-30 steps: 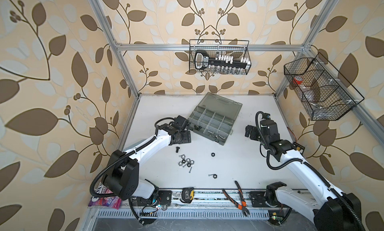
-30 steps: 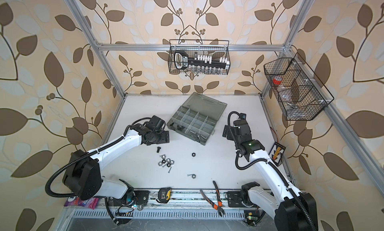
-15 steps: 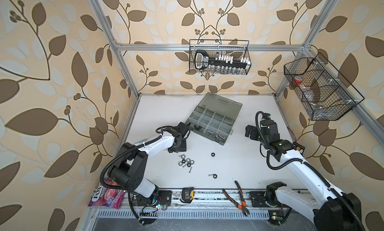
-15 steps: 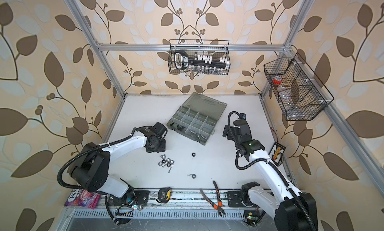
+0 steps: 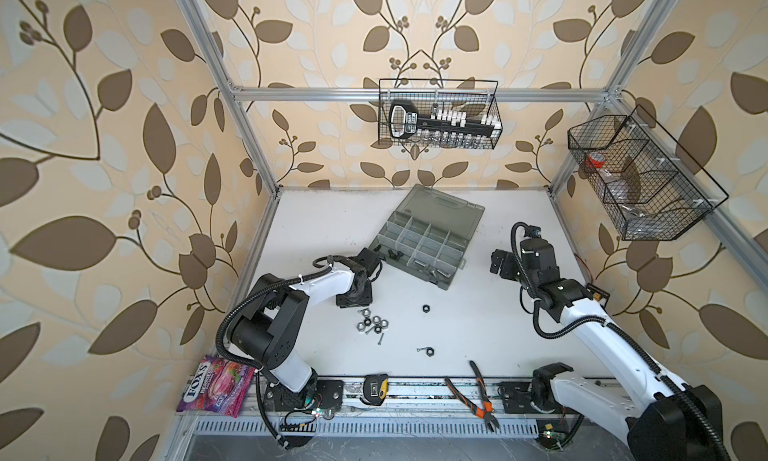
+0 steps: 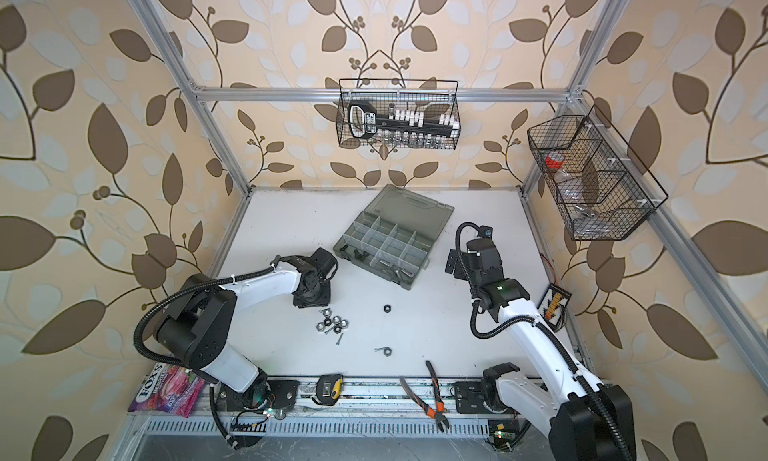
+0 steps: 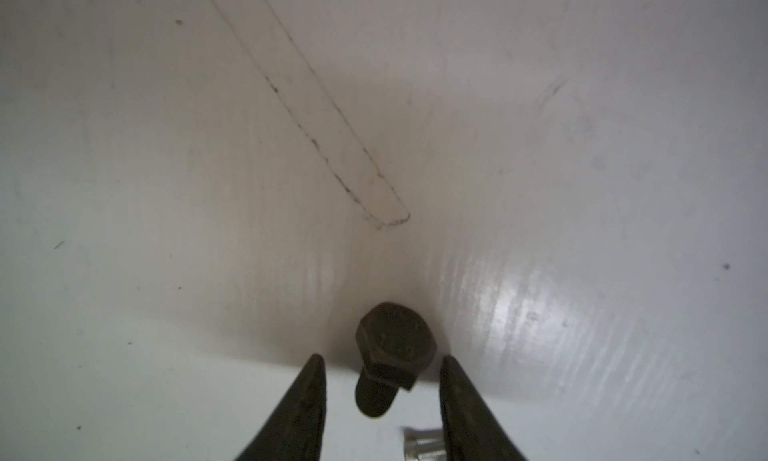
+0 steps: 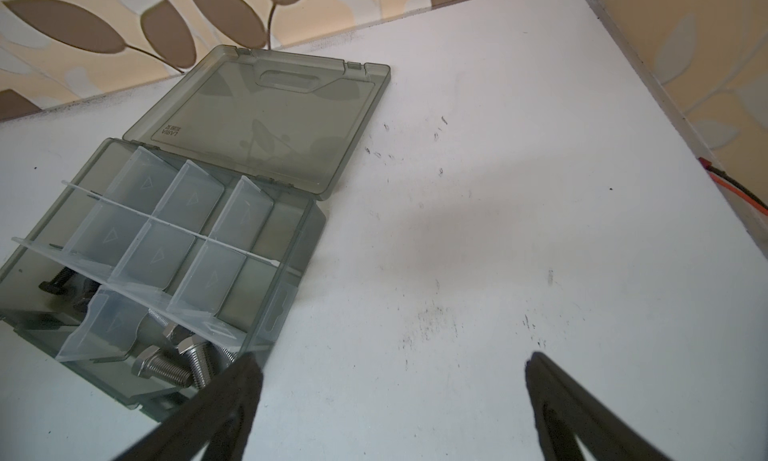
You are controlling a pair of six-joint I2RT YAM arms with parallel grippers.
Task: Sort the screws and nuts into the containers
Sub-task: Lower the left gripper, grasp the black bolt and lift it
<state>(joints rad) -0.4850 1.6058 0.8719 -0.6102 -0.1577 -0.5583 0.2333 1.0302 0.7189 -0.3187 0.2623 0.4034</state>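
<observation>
"Two pincers. Which one is working?"

"From above, the left gripper (image 5: 353, 301) is down at the white tabletop (image 5: 478, 334), at eleven o'clock of the little heap of silver hex nuts (image 5: 372, 324). It hides whatever is under it. The grey translucent plastic organiser box (image 5: 440, 209), lid flung back, lies between one and two o'clock of that gripper."

"And the other arm?"

"In both top views the right gripper (image 6: 455, 268) hangs at three o'clock of the box, near it but apart."

"Left wrist camera?"

"There's the prize: a short black hex-head bolt (image 7: 392, 340) lying on the table between the two black fingers (image 7: 301, 409). There's a sliver of table showing on each side, so the jaws stand apart and nothing is gripped yet. A small silver fastener (image 7: 422, 448) lies just beside one finger."

"How would you do it well?"

"Squeeze square across the bolt so it can't roll or squirt out, with the tips low against the table. Don't drag the silver one along. Then lift straight before swinging to the box."

"Right wrist camera?"

"Fingers spread wide over bare table, holding nothing. The box shows black bolts (image 8: 58, 284) in one compartment and silver hex bolts (image 8: 174, 367) in the next. I'd guess this one belongs with the black ones."
</observation>
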